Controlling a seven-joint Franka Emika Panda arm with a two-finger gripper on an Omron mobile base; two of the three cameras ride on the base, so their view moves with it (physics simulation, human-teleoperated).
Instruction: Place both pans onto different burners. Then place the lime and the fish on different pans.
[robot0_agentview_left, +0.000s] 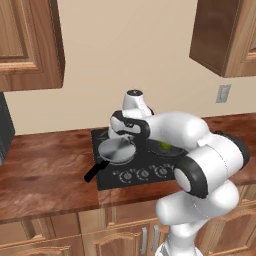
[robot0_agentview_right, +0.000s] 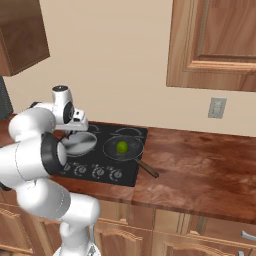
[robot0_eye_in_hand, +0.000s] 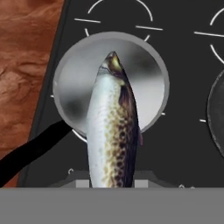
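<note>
1. A wooden worktop (robot0_agentview_left: 45, 175) is seen under brown cabinets (robot0_agentview_right: 215, 45).
2. The lime (robot0_agentview_right: 121, 147) is held in the dark pan (robot0_agentview_right: 125, 150).
3. The fish (robot0_eye_in_hand: 113, 131) is gripped by closed fingers above the silver pan (robot0_eye_in_hand: 78, 83).

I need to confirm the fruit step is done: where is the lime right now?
The lime sits inside the dark pan on the cooktop, right of the silver pan in the right base view.
</note>
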